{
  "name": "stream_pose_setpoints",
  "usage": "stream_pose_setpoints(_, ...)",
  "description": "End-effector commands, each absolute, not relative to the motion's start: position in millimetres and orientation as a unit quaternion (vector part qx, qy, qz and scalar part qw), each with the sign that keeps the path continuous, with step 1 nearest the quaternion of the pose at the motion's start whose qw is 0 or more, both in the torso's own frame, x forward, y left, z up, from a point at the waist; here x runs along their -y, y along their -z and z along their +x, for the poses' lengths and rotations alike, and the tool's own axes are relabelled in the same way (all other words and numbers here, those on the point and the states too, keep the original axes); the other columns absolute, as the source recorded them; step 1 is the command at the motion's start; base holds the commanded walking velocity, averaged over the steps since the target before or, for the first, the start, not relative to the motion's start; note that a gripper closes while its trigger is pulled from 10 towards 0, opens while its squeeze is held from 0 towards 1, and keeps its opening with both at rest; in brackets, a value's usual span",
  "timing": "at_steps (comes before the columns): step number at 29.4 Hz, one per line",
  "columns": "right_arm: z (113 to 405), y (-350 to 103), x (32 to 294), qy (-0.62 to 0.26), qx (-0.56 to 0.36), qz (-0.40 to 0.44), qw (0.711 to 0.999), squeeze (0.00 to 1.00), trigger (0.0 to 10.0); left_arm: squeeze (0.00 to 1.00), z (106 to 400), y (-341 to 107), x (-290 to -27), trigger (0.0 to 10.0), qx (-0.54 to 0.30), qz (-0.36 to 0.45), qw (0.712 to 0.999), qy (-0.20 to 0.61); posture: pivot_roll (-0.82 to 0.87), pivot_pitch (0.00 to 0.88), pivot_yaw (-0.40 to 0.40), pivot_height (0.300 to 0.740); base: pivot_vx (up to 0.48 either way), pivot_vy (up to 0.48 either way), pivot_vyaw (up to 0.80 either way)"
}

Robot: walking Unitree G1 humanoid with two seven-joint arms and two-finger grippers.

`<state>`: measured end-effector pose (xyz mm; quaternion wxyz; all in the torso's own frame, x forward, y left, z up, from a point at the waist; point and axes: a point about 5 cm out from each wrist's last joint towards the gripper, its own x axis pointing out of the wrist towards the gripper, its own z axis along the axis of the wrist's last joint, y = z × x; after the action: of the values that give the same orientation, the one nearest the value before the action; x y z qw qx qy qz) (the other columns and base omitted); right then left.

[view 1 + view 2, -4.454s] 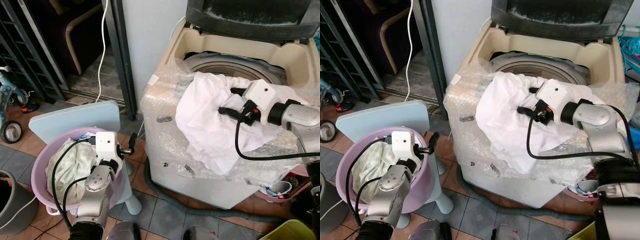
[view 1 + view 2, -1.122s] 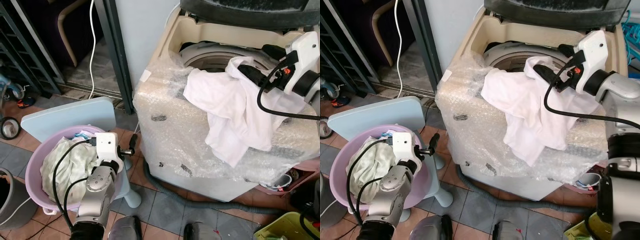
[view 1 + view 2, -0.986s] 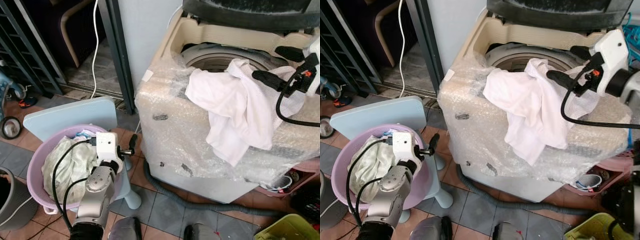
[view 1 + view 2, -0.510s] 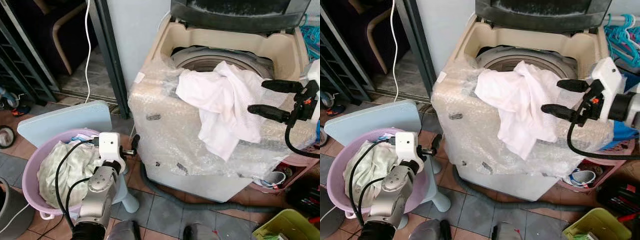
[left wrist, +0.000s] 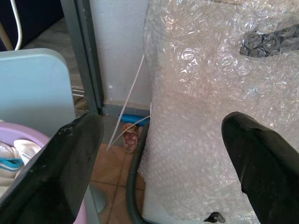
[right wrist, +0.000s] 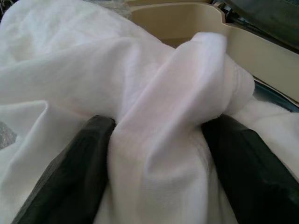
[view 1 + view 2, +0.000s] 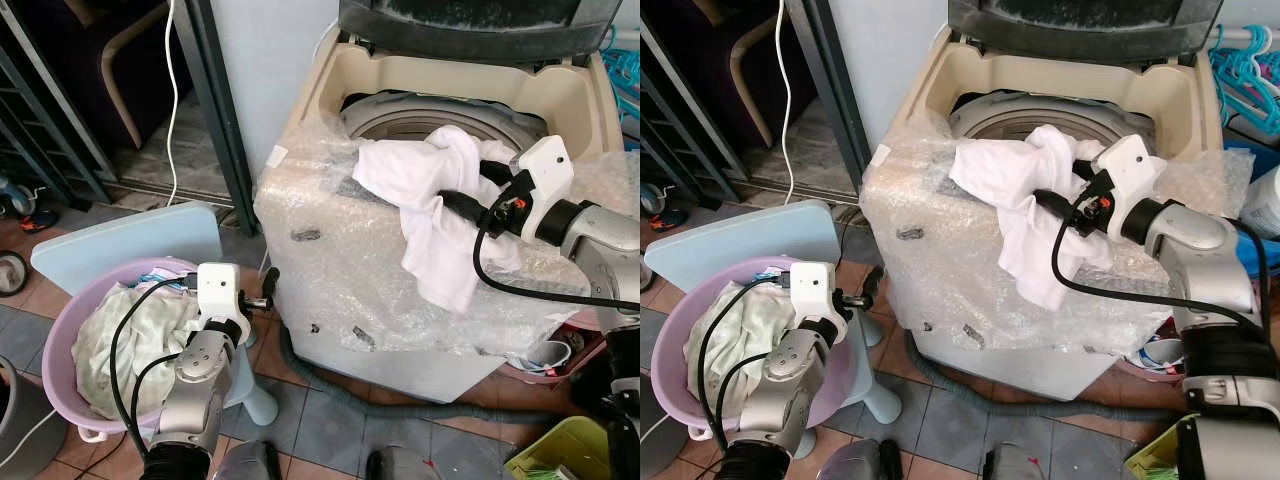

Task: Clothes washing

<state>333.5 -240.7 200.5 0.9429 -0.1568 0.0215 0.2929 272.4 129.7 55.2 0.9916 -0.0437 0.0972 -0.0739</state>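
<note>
Now the right pincer (image 7: 462,188), earlier clear and spread, straddles a fold of the white garment (image 7: 420,185), fingers apart.

Your two head views look forward and down from above, sharing the bubble-wrapped washing machine (image 7: 400,270), the pink basin (image 7: 60,330) and both arms. Your left wrist view sits low, close to the machine's wrapped side, looking along its spread fingers (image 5: 60,172). Your right wrist view is pressed right up against the white garment (image 6: 154,121) by the tub rim.
</note>
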Motion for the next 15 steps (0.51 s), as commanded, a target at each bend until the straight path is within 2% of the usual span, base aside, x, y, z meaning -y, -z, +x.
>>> stream_pose_setpoints(1, 336, -204, 248, -0.268, -0.019, -0.154, 0.951, 0.00, 0.0, 0.00, 271, -54, -133, 10.0, -0.100, -0.040, 0.992, 0.068, -0.11, 0.079, 0.060, 0.740, 0.000, 0.000, 0.00)
stream_pose_setpoints(9, 360, -222, 257, -0.178, -0.003, -0.143, 0.974, 0.00, 0.0, 0.00, 273, -54, -131, 10.0, -0.100, -0.040, 0.992, 0.070, -0.11, 0.076, 0.059, 0.740, 0.000, 0.000, 0.00)
stream_pose_setpoints(10, 372, -234, 257, -0.149, 0.009, -0.133, 0.980, 0.00, 0.0, 0.00, 273, -54, -130, 10.0, -0.100, -0.040, 0.992, 0.071, -0.11, 0.074, 0.056, 0.740, 0.000, 0.000, 0.00)
stream_pose_setpoints(15, 394, -269, 249, -0.093, 0.062, -0.110, 0.988, 0.00, 0.0, 0.00, 274, -54, -128, 10.0, -0.099, -0.042, 0.992, 0.069, -0.10, 0.068, 0.044, 0.740, 0.000, 0.000, 0.00)
